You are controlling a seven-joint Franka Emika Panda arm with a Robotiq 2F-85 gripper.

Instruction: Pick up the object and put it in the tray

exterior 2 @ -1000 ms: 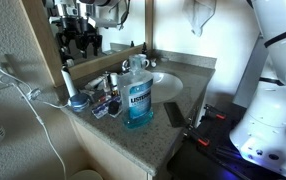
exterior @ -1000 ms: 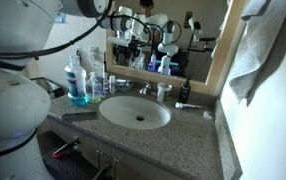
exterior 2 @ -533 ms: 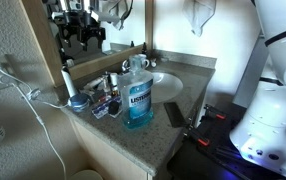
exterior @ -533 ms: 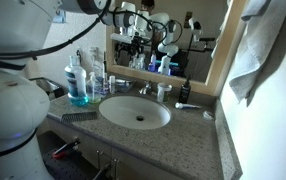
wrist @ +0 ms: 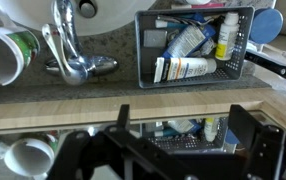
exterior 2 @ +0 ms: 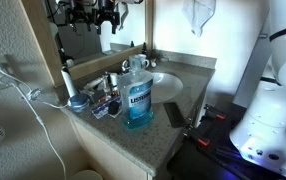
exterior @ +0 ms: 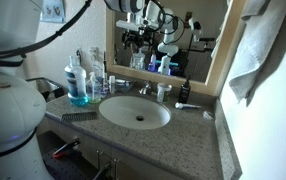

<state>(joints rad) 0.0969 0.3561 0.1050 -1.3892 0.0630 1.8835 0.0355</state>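
Note:
In the wrist view a slim whitish bottle with a white cap [wrist: 226, 36] lies inside the grey mesh tray [wrist: 148, 76], among several tubes. The tray stands beside the faucet [wrist: 71, 52] and shows in both exterior views [exterior: 102, 85] [exterior 2: 104, 106], where the bottle is too small to make out. My gripper [wrist: 186, 126] is open and empty. Its two dark fingers frame the mirror's wooden edge. In both exterior views it hangs high against the mirror [exterior: 133, 32] [exterior 2: 91, 14], well above the counter.
A large bottle of blue liquid [exterior: 77, 82] [exterior 2: 136, 100] stands next to the tray. A white mug [wrist: 5, 56] [exterior: 163, 92] sits on the far side of the faucet. The sink basin [exterior: 135, 112], a comb [exterior: 79, 116] and a toothbrush [exterior: 186, 105] are on the counter.
My gripper has risen along the mirror, away from the counter. Nothing on the counter has moved.

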